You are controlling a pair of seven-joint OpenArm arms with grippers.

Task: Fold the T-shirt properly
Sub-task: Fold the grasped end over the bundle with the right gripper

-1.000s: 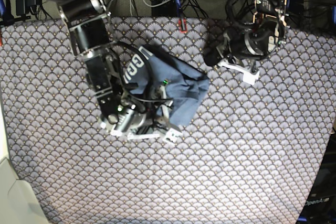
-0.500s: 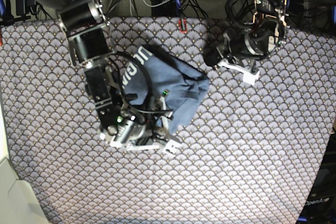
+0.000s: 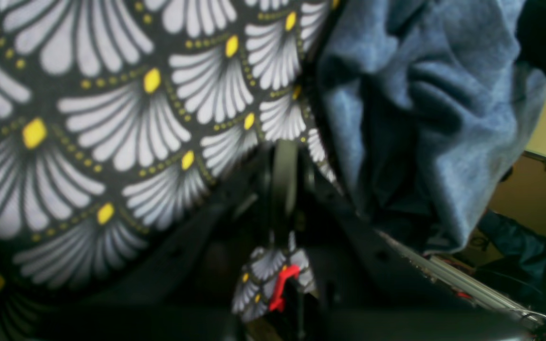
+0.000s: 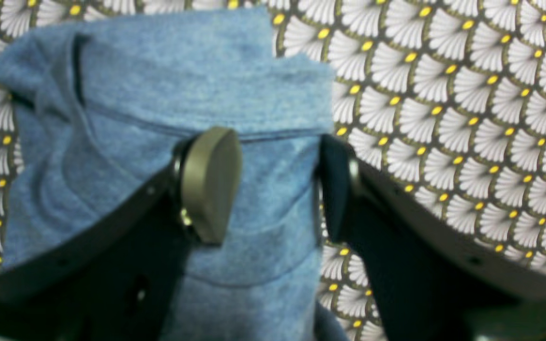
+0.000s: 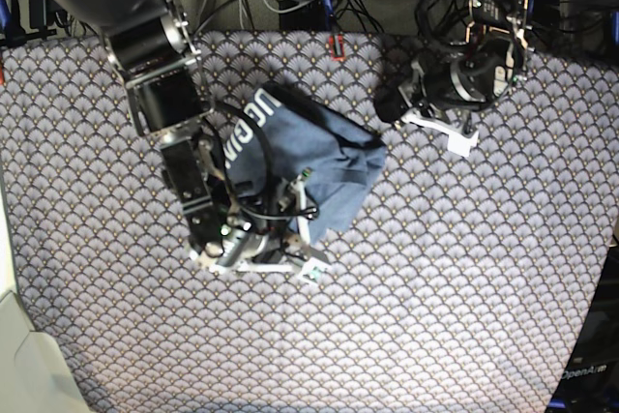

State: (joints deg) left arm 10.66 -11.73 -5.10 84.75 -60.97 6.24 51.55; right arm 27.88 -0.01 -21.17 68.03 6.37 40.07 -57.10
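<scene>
T-shirt folding looks near its end: the right tool (image 4: 273, 189) stands with its jaws part open, one olive-coloured pad (image 4: 209, 182) resting above the heathered slate-blue cotton T-shirt (image 4: 168, 142) and the other finger at the cloth's right edge, so nothing is gripped between them. In the right wrist view a hem line runs across the cloth between the pads, and the cloth lies in stacked layers under the tool. From the base view the right tool (image 5: 290, 249) sits at the near edge of the T-shirt (image 5: 324, 166), which lies as a compact, somewhat rumpled bundle near the middle of the table, on the grey scallop-patterned tablecloth (image 5: 464, 278), with a strip of white block lettering showing along its left side. The left tool (image 5: 462, 142) is shut on nothing, parked well apart at the back of the table; its wrist view shows the tablecloth pattern close up and the T-shirt (image 3: 424, 118) off to one side. I judge that the step in hand is a final tidy or a last fold. The next move probably calls for lowering the open jaws onto the near edge, closing on all layers together, and carrying them over evenly without dragging the bundle askew
</scene>
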